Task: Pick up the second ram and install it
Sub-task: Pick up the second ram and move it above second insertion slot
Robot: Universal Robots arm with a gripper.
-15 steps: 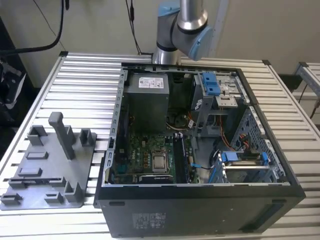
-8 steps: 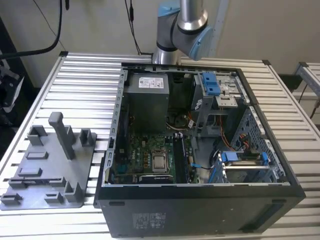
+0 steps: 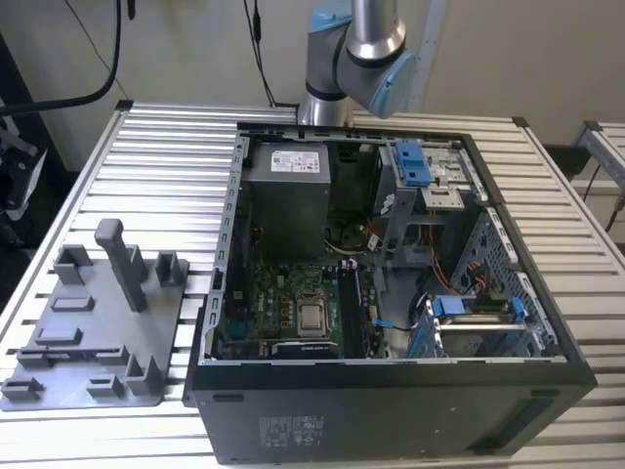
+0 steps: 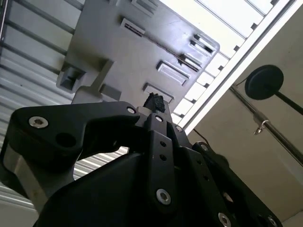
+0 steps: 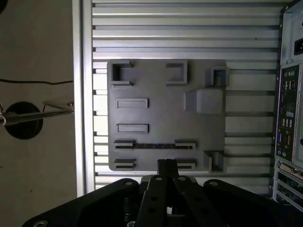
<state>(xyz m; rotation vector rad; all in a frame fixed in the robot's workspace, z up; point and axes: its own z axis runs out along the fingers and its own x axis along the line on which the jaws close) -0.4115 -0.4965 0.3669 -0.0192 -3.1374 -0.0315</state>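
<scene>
Ram (image 5: pixel 154 145) shows in the first wrist view as a thin dark strip, standing on edge between two brackets on the grey tray (image 5: pixel 156 85). It has not been picked up. The gripper (image 5: pixel 166 164) hangs over the tray, its tip lined up just beside the ram's row, over the neighbouring pair of brackets. The jaws are pressed together with nothing visible between them. The second wrist view shows the same: gripper (image 4: pixel 154 101) closed and empty, tray (image 4: pixel 118 52) beyond it. In the exterior view the tray (image 3: pixel 88 332) lies on the slatted table (image 3: pixel 166 166), to the exterior view's left of the open case (image 3: pixel 391 410). The motherboard (image 3: pixel 283 293) is exposed inside the case, and the arm (image 3: pixel 366 39) rises behind it.
</scene>
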